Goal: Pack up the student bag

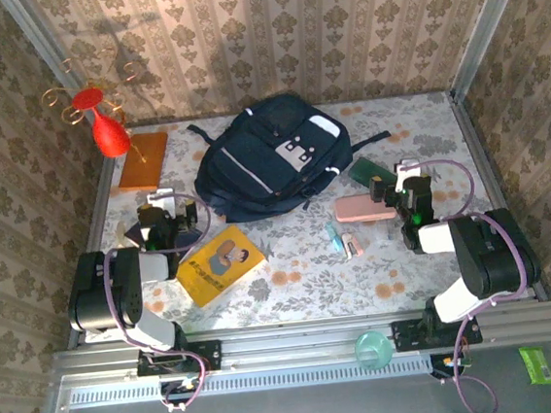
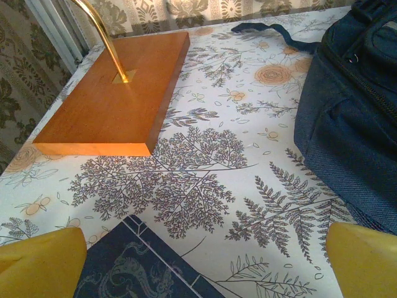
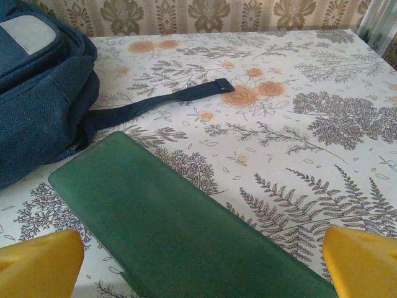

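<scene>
Loose items laid out on a floral tablecloth (image 1: 312,286)
A red vase (image 1: 109,133) is seen at the far left, by an orange wooden base (image 2: 118,93) fitted with a brass rod (image 2: 102,37); a yellow book (image 1: 220,263) is laid near the front; a pink case (image 1: 364,208) is set just beside a dark green case (image 3: 180,230).

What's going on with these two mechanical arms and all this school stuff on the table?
Two robot arms are set to pack the student bag, which lies at the back of the table. Neither holds anything right now: the left gripper hangs open over a dark blue notebook, and the right gripper hangs open over a flat green case. A yellow book and a pink case lie in front of the bag, not yet packed.
</scene>
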### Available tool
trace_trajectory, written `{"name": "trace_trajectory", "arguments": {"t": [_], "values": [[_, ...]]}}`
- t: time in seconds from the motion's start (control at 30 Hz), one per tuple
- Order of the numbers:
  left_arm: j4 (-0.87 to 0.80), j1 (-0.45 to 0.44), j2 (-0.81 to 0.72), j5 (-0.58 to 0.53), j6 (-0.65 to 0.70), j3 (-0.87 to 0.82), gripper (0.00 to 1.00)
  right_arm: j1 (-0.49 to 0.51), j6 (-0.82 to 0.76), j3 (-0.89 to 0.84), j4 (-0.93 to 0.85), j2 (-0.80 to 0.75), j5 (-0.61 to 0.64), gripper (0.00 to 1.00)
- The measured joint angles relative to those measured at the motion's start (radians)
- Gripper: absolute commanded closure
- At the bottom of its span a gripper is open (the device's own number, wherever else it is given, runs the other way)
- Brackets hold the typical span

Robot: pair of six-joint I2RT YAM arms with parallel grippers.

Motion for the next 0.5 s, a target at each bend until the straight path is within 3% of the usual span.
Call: {"name": "trace_trajectory", "arguments": {"t": [0.5], "values": [[-0.002,0.007,0.0,0.004,-0.002,0.0,0.0,0.0,0.0,0.0,0.0,0.0,0.0,0.0]]}}
